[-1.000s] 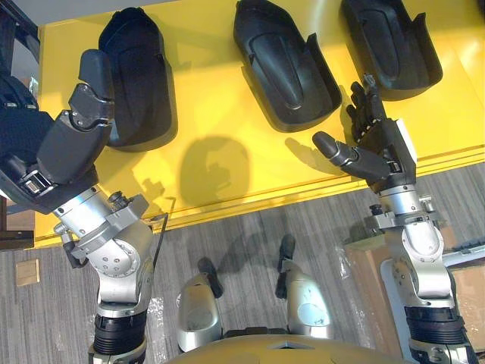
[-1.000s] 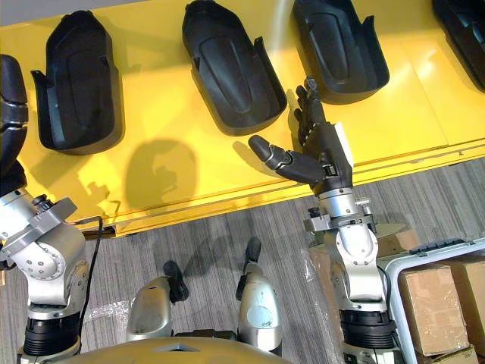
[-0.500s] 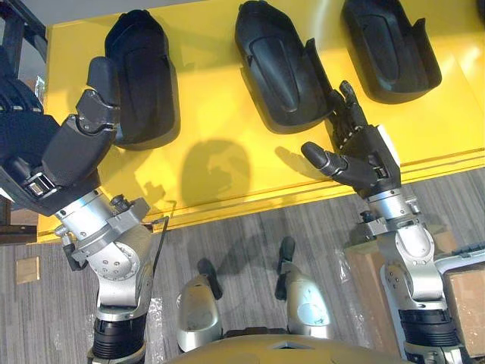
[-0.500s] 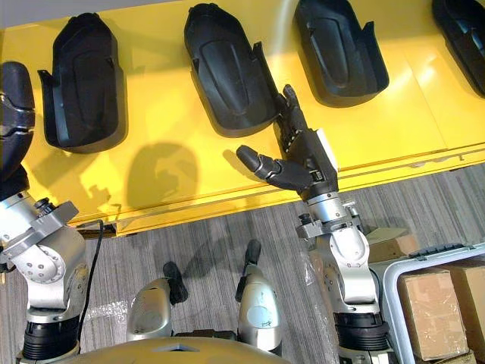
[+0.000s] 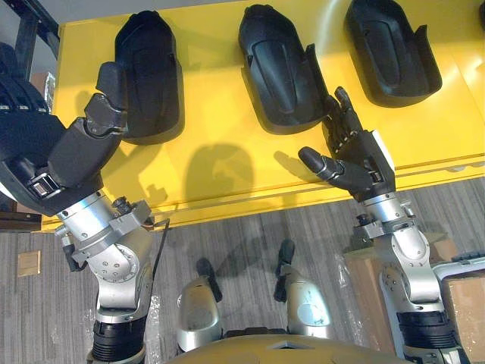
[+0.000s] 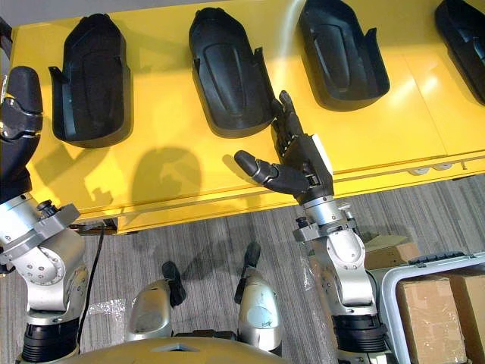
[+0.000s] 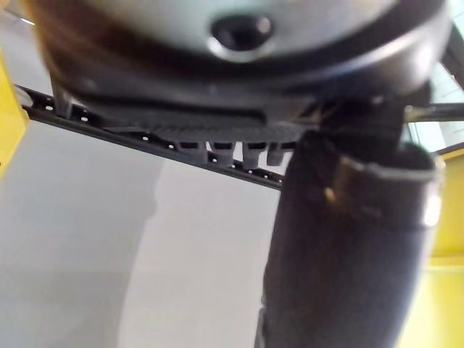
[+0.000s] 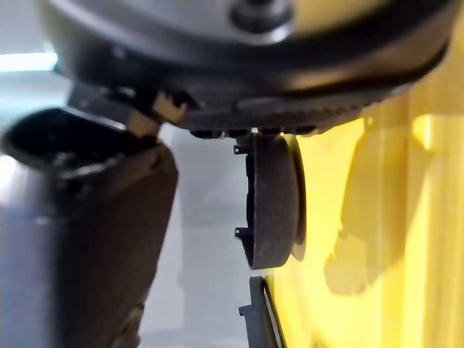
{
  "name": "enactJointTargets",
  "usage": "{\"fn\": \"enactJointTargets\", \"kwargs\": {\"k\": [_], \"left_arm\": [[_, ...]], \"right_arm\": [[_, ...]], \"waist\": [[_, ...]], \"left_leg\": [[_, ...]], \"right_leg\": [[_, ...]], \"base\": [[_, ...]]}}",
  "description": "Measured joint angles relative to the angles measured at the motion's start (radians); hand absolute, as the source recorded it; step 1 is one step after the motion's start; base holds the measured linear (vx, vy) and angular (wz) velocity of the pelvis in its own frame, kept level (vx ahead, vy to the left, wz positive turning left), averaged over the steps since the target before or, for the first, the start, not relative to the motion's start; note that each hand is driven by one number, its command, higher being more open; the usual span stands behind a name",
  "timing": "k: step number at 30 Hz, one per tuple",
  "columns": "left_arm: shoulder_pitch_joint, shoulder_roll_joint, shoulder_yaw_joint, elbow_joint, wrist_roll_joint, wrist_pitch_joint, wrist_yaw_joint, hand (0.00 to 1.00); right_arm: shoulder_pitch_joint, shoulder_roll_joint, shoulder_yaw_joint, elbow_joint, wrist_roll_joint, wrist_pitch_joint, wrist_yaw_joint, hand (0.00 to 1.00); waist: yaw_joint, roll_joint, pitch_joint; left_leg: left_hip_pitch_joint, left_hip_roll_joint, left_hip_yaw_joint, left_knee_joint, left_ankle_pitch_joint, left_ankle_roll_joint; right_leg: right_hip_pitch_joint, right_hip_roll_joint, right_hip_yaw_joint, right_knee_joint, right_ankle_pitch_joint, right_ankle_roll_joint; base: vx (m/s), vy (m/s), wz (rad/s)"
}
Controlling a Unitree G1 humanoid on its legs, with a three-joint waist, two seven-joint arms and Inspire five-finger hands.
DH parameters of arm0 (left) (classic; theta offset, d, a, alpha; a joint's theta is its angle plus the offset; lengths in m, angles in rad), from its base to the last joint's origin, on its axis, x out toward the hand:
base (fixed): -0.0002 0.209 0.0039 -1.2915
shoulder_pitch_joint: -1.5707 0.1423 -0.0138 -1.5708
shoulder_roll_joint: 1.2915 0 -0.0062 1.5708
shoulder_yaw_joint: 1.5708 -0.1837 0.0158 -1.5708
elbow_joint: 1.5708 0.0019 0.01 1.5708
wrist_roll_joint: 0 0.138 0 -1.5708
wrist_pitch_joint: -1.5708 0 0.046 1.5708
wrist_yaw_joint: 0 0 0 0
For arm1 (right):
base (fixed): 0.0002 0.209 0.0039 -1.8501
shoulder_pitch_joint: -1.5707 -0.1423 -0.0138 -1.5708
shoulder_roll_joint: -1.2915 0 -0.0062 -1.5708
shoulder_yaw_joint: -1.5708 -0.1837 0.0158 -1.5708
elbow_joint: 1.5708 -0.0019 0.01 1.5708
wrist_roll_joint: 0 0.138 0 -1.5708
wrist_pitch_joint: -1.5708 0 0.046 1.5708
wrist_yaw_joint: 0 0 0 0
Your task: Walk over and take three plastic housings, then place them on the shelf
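Observation:
Three black plastic housings lie in a row on the yellow table (image 5: 227, 163): a left one (image 5: 148, 76), a middle one (image 5: 280, 68) and a right one (image 5: 392, 49). The corner of a further one (image 6: 464, 30) shows at the far right. My right hand (image 5: 356, 155) is open, thumb spread, fingers straight. Its fingertips (image 5: 339, 102) are at the middle housing's near right wall, and I cannot tell if they touch it. My left hand (image 5: 57, 152) hangs open close to the camera, left of the left housing. Its thumb (image 5: 110, 95) overlaps that housing's edge. The right wrist view shows a housing (image 8: 272, 199) edge-on past the fingers.
The table's front edge (image 5: 303, 199) runs just ahead of me above grey carpet. A grey-rimmed crate (image 6: 390, 296) with cardboard boxes (image 6: 439, 303) stands on the floor at lower right. A dark shelf frame (image 5: 34, 30) rises at the upper left.
My right hand has moved left, from below the right housing to the middle housing's side. The whole view has shifted a little; the left hand has stayed by the left housing.

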Motion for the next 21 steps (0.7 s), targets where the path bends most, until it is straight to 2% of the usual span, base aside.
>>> {"fn": "enactJointTargets", "kwargs": {"k": [8, 21], "left_arm": [[0.000, -0.004, 0.000, 0.001, 0.000, 0.000, -0.004, 1.00], [0.000, -0.005, 0.000, 0.002, 0.000, 0.000, -0.022, 1.00]], "right_arm": [[0.001, 0.000, 0.012, 0.028, 0.019, 0.000, 0.018, 1.00], [-0.001, 0.000, 0.014, 0.036, 0.031, 0.001, 0.057, 1.00]], "waist": [[-0.001, 0.003, -0.023], [0.000, 0.004, -0.024]], "left_leg": [[0.001, 0.000, 0.000, -0.001, 0.000, 0.000], [0.001, 0.000, -0.001, 0.000, 0.002, 0.000]], "right_leg": [[0.001, 0.000, 0.000, 0.000, 0.000, 0.000], [0.002, 0.000, 0.000, 0.000, 0.000, 0.000]], "base": [[0.00, 0.000, 0.00], [0.00, 0.000, 0.00]]}}
